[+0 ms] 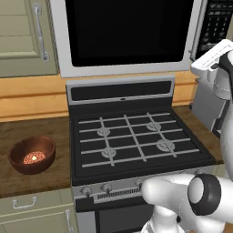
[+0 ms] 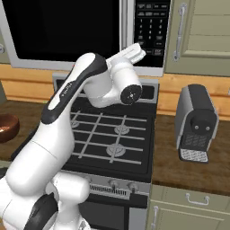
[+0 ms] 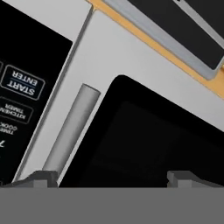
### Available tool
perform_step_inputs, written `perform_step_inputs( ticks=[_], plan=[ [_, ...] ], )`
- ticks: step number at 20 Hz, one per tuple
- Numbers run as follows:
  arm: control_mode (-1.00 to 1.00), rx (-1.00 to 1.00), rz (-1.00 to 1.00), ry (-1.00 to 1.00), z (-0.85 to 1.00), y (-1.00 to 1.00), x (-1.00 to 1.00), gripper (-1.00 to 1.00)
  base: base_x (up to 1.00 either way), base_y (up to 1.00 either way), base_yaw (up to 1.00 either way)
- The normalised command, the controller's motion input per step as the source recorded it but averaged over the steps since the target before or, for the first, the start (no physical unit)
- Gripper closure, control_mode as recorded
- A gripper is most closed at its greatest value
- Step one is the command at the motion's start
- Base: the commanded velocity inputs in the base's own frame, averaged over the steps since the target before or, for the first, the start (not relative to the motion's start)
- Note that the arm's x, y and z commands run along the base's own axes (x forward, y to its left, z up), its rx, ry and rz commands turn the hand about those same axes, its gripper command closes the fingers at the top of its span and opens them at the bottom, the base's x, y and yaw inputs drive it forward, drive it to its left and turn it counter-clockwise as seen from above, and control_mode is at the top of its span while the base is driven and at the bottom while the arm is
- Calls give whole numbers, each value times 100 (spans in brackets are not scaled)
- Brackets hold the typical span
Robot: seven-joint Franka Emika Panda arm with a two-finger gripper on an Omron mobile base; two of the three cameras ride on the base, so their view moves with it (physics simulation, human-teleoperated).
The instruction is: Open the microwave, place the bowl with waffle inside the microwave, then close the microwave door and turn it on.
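The microwave [image 1: 127,32] hangs above the stove, and its door [image 2: 63,31] of black glass is closed. My gripper [image 3: 113,179] is open and held up close to the door's lower right corner, its fingertips [image 3: 43,177] wide apart. The grey bar handle [image 3: 72,127] lies just ahead of one fingertip, untouched. Beside the handle is the dark keypad [image 3: 22,87] with its START button. The reddish-brown bowl [image 1: 32,154] stands on the wooden counter left of the stove, with the orange waffle [image 1: 34,157] inside it. The bowl's edge [image 2: 6,127] also shows in the right base view.
A black gas stove [image 1: 136,136] with grates sits under the microwave. A grey coffee machine [image 2: 196,121] stands on the counter right of the stove. Beige cabinet doors [image 1: 22,32] flank the microwave. My arm [image 2: 67,99] arches over the stove's right side.
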Motion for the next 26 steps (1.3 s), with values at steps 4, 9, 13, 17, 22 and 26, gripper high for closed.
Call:
perform_step_inputs(
  ticks=[4,9,13,17,22,26],
  plan=[
    [-100,6,0,0,0,-40,29,-100,0,0,0],
    [-100,1,0,2,0,-3,57,-100,0,0,0],
    [-100,0,0,1,0,0,46,-100,0,0,0],
    [-100,0,0,0,0,0,29,-100,0,0,0],
    [-100,0,0,0,0,0,29,-100,0,0,0],
    [-100,0,0,0,-1,4,9,100,0,0,0]
  ],
)
